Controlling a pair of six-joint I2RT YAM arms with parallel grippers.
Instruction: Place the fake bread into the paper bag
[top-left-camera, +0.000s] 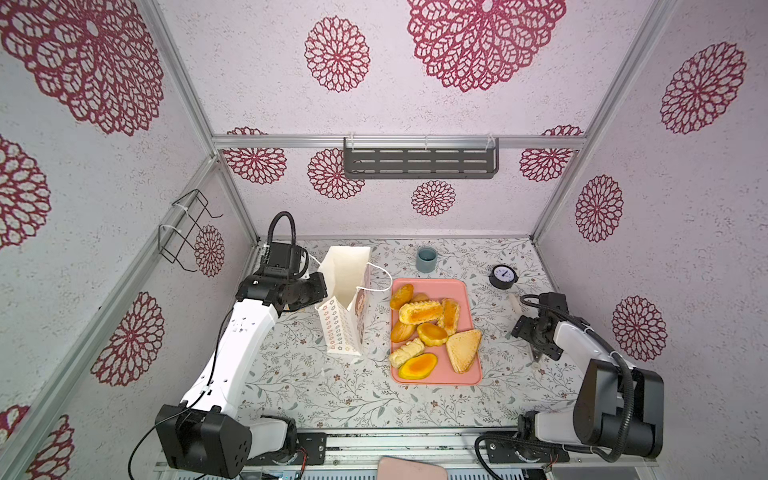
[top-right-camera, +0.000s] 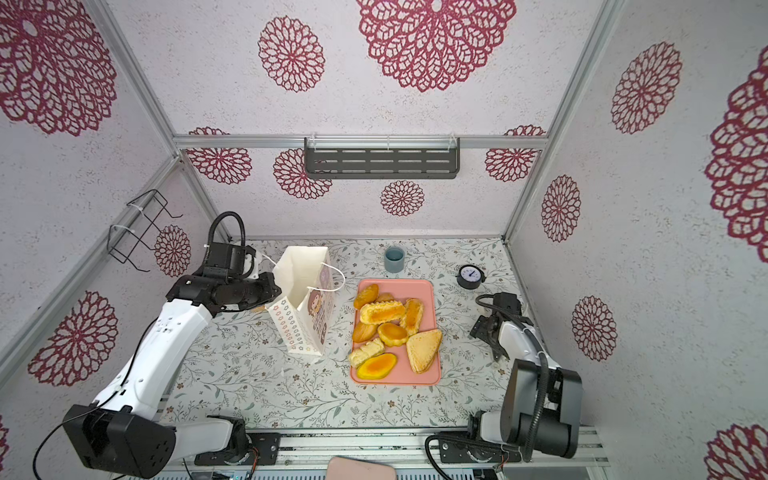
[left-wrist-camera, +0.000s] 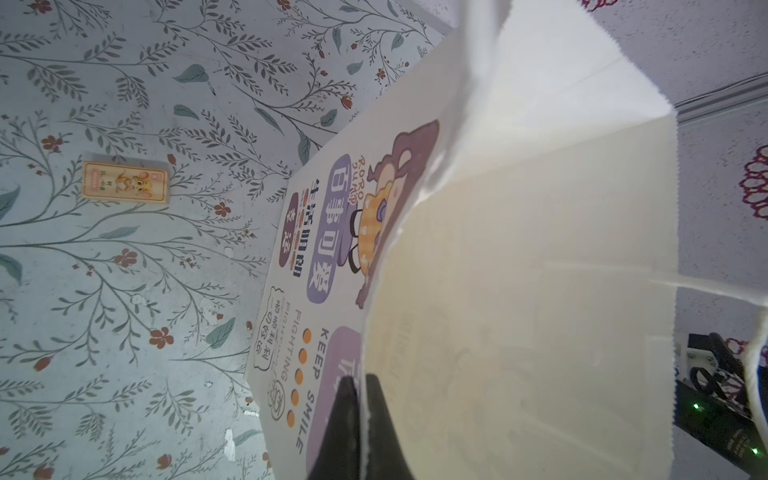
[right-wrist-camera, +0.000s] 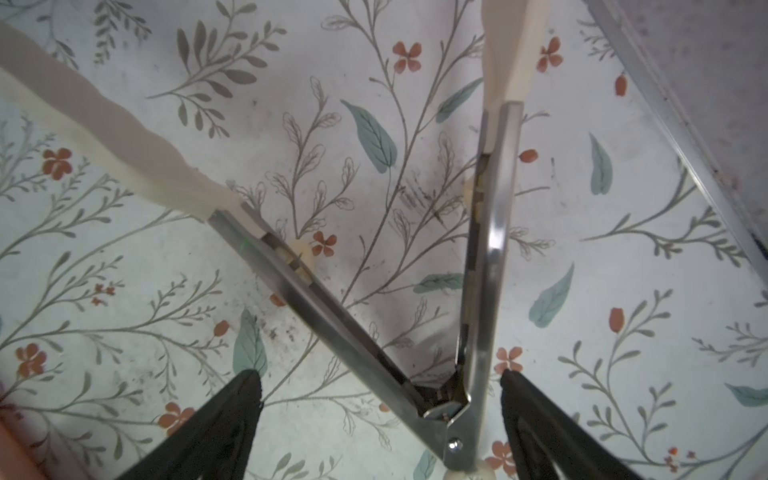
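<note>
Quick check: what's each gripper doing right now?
The left gripper is shut on the rim of the paper bag.
The right gripper is open, straddling the tongs without gripping them.

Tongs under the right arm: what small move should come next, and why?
Probably close the right pincer on the tongs: it stands open, straddling them near the hinge. The left pincer pinches the rim of the paper bag, and the fake bread lies on the tray.

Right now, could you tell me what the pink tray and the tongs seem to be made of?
Pink rectangular tray: likely matte plastic, given even colour and rounded rim. Silvery tongs: arms polished metal, showing bright reflections; cream tips look matte, perhaps silicone.
</note>
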